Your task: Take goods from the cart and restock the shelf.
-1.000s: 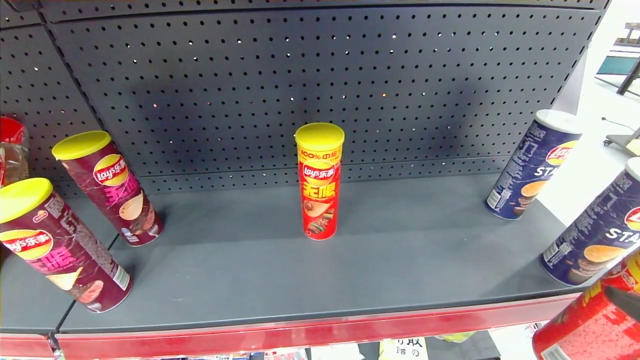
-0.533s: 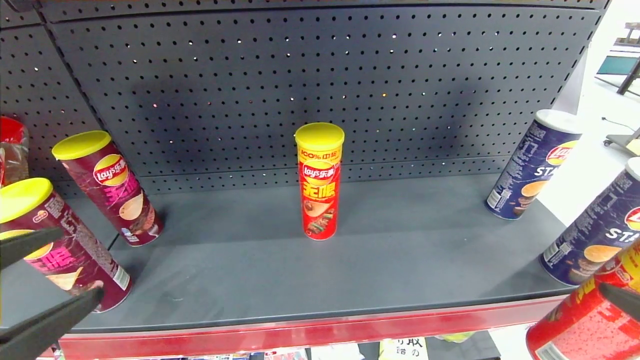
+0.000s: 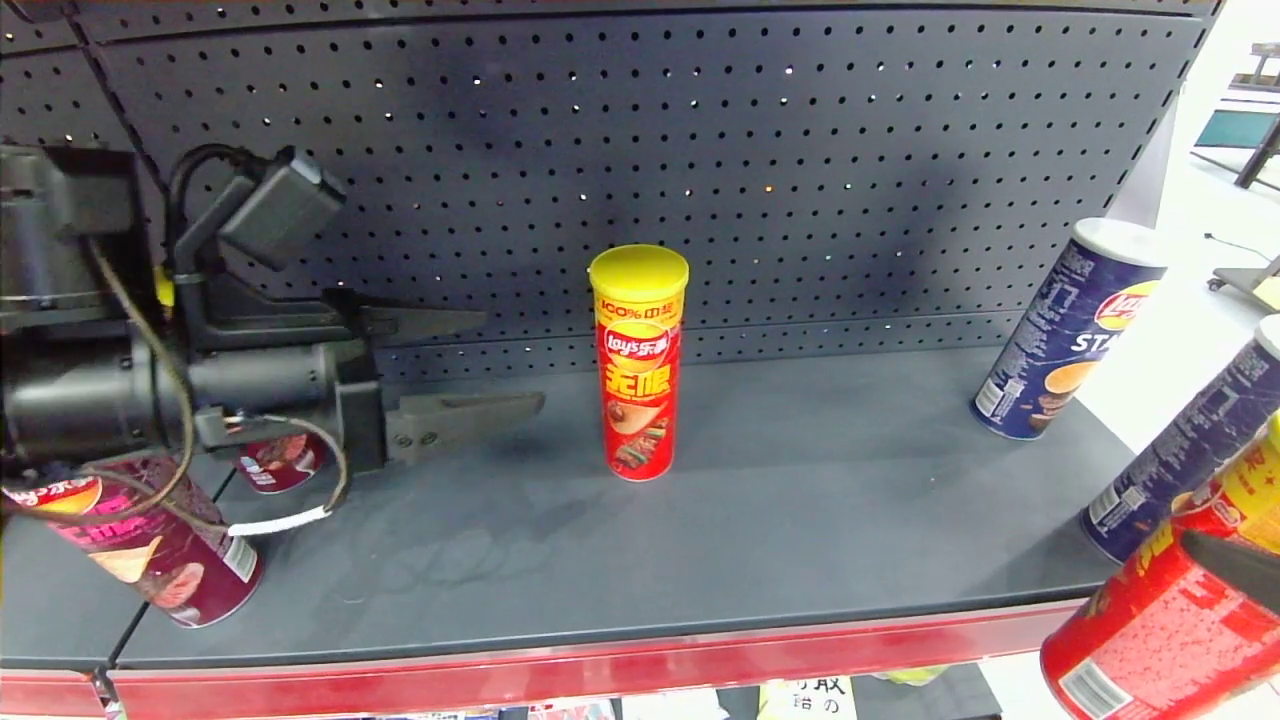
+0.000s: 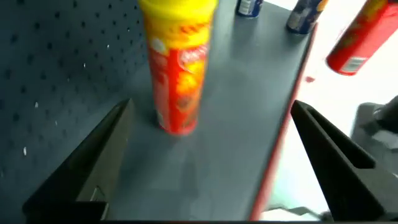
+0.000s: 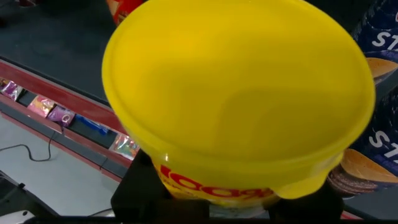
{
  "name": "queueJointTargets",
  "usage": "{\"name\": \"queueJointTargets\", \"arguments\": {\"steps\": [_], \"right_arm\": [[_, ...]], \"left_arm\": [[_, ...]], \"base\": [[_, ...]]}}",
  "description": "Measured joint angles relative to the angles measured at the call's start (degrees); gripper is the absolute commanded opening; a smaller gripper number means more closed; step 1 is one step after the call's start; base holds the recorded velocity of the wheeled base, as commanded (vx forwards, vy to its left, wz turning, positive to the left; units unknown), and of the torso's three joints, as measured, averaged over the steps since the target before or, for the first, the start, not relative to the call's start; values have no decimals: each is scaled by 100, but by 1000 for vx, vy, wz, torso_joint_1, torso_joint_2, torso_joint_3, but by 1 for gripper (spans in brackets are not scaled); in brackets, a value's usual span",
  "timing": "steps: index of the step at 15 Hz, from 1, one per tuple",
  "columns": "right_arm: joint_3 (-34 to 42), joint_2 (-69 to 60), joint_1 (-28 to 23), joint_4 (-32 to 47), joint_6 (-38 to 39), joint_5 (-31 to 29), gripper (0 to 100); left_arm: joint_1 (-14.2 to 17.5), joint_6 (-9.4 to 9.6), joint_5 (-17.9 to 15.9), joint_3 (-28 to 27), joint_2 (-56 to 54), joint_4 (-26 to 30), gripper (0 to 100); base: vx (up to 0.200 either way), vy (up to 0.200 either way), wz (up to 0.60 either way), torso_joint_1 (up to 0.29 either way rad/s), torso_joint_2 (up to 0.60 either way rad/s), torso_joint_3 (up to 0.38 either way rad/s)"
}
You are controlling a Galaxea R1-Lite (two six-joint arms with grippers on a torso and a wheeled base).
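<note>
Head view: left gripper (image 3: 510,362) sits left of centre over the shelf (image 3: 800,540), jaws spread wide with nothing between them. Its tips point at the standing red can (image 3: 638,365) mid-frame, near it but apart. In the lower right corner I have the right gripper (image 3: 1225,580) clamped on a second red can (image 3: 1140,650), tilted, in front of the shelf's red edge. Purple cans (image 3: 150,545) are at far left, blue cans (image 3: 1065,335) at far right. Left wrist view: both fingers are wide apart, and the standing red can is beyond them by the pegboard (image 4: 56,62). Right wrist view: the second red can's yellow lid (image 5: 239,99) is close to the lens, with dark gripper parts showing below the lid.
</note>
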Motion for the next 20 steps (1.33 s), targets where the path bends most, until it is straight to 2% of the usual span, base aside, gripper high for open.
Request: {"name": "queueJointTargets", "arguments": {"steps": [2,3,8,10,12,17,20], "right_arm": [[-2,24,0,2,0,0,0],[-6,30,-2,2,0,0,0],[-6,39,-11,2,24,-6,0],[-35,61,-22,-2,85,-6,0],[-85,99,-27,-5,96,-6,0],[-94,146,-27,-5,99,-9,0],[-99,165,-27,-2,101,-9,0]], "left_arm": [[-18,284,-35,-425,530,-13,100],[-16,352,-43,-601,728,-17,100],[35,444,-78,-1195,1373,-22,100],[35,492,-328,-1307,1580,-30,100],[35,506,-410,-1398,1737,-39,100],[-61,479,-368,-2198,2280,-69,100],[-215,453,-363,-2354,2462,-39,100]], "base": [[0,0,0,0,0,0],[0,0,0,0,0,0],[0,0,0,0,0,0],[0,0,0,0,0,0],[0,0,0,0,0,0],[0,0,0,0,0,0],[0,0,0,0,0,0]]}}
